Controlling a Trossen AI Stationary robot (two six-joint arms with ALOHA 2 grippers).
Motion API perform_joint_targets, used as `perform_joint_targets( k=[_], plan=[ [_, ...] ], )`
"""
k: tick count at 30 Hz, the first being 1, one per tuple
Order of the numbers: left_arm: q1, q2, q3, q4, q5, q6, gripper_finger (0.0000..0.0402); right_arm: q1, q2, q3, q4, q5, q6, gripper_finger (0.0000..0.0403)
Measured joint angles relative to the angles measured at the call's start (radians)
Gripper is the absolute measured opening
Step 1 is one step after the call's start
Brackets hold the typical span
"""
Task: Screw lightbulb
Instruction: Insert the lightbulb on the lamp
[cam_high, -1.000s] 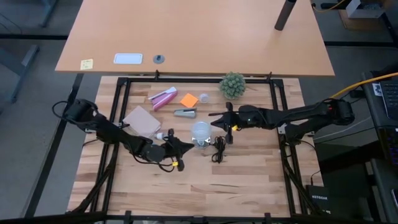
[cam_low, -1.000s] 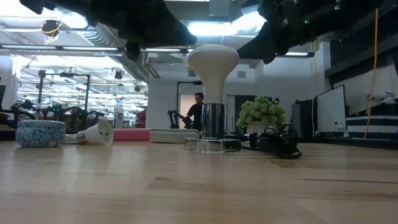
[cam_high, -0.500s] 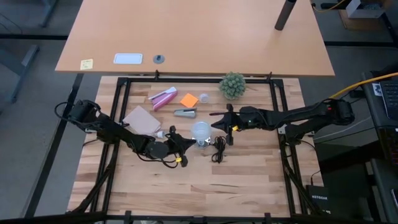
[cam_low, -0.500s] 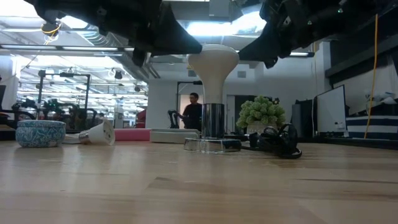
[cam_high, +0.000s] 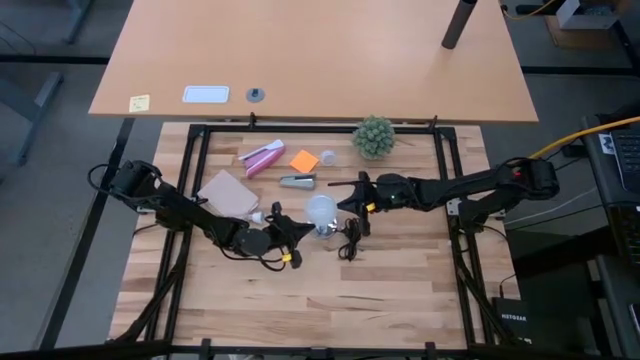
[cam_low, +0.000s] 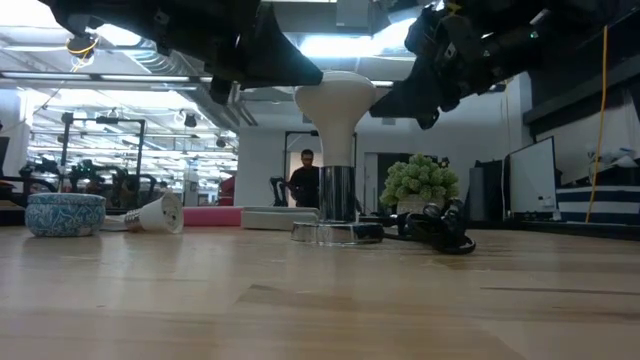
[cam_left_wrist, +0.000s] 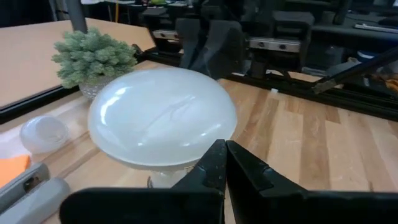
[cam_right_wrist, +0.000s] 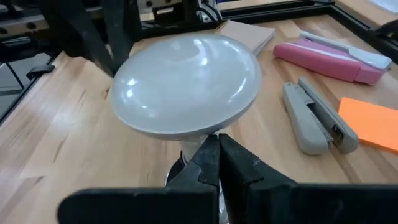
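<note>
Lightbulb (cam_high: 321, 209) stands upright mid-table, dome up, its silver base down in the shiny metal socket (cam_low: 337, 194) with the black cord (cam_high: 352, 240) coiled just beside it. Left gripper (cam_high: 300, 231) fully closed, holding nothing, tips just beside the bulb's dome on its left-arm side (left wrist view: pinched fingers (cam_left_wrist: 239, 171) right at the dome rim). Right gripper (cam_high: 343, 189) also fully closed, empty, tips close to the dome from the opposite side; contact with the bulb can't be told for either. In the low view both grippers hang at dome height, one each side. Toward the table's far edge: green plant ball (cam_high: 373, 136) near the far right corner, orange sticky pad (cam_high: 304, 160), pink stapler (cam_high: 262, 156), grey stapler (cam_high: 297, 181). A second small bulb (cam_low: 156, 213) lies on its side nearer the left edge, next to a tan pad (cam_high: 227, 192).
</note>
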Motion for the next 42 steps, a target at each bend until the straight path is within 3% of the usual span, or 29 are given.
perform_joint_targets(
  k=[8, 21, 30, 40, 42],
  plan=[
    [0.000, -0.002, 0.000, -0.046, -0.064, -0.008, 0.0001, 0.001, 0.000, 0.000, -0.001, -0.044, 0.036, 0.0005],
    [0.005, -0.002, 0.000, -0.053, -0.168, -0.004, 0.0001, 0.132, 0.000, 0.002, 0.050, -0.026, 0.055, 0.0005],
    [0.019, -0.002, 0.000, -0.041, -0.174, 0.019, 0.0001, 0.180, -0.001, 0.002, 0.064, 0.003, 0.052, 0.0005],
    [-0.045, -0.057, 0.000, -0.018, -0.177, 0.050, 0.0001, 0.177, -0.176, 0.002, 0.024, 0.006, -0.010, 0.0005],
    [-0.062, -0.058, 0.000, -0.019, -0.171, 0.049, 0.0001, 0.177, -0.218, 0.002, -0.014, 0.054, -0.045, 0.0005]
  ],
)
